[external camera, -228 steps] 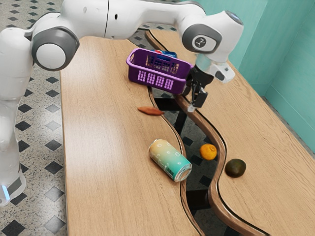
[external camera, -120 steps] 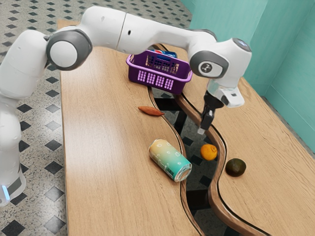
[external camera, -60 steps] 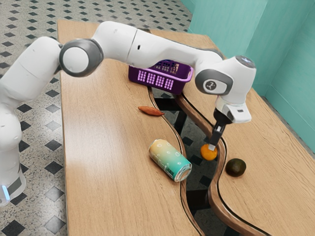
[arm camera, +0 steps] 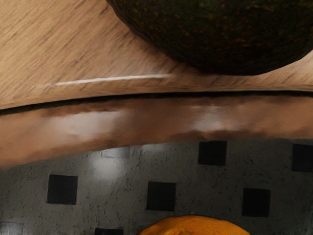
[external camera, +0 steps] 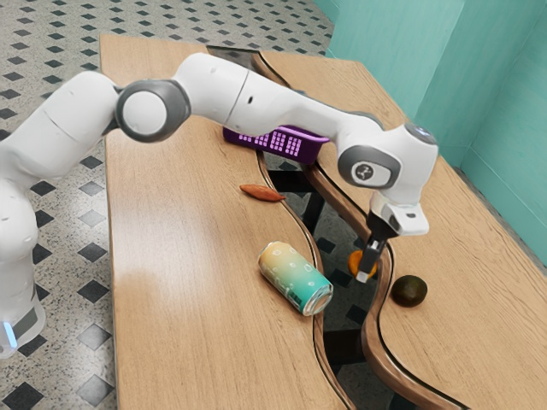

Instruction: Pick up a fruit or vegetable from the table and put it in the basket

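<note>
Orange [external camera: 355, 262] partly behind gripper [external camera: 364, 274] in ext. view; wrist view gives its edge uncovered, w/ table edge [arm camera: 161, 117] betw. it & avocado [arm camera: 220, 29]. Grip state unclear from pics.

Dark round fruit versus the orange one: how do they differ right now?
The dark fruit is near-black green; the orange fruit is bright orange.
The dark fruit rests on the wood; the orange fruit shows against the dark strip between the wooden parts.
In the exterior view the gripper partly covers the orange fruit, while the dark fruit is uncovered.
Both are roundish.
</note>
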`<state>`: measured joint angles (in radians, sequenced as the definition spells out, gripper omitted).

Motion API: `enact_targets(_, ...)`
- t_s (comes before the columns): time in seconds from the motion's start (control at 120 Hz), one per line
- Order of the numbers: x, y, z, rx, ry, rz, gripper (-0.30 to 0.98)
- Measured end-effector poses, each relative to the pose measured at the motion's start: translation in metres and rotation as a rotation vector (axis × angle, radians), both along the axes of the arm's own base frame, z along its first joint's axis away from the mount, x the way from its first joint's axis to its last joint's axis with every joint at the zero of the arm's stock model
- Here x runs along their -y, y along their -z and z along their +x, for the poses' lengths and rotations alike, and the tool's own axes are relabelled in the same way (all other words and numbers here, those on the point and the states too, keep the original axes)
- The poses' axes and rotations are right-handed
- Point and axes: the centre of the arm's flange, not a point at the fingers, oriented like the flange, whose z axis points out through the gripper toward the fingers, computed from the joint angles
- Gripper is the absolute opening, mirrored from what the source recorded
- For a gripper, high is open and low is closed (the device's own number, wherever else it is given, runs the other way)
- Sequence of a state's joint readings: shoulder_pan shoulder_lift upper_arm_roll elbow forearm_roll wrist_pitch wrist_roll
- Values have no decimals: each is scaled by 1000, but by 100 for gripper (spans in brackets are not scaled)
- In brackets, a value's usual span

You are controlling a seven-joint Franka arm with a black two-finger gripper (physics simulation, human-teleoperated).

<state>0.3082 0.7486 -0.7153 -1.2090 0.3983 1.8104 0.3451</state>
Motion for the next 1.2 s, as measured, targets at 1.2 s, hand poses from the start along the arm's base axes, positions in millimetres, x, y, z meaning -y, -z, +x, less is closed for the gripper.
enact_targets(1.2,-339,-213,-179,42,-748,178,32)
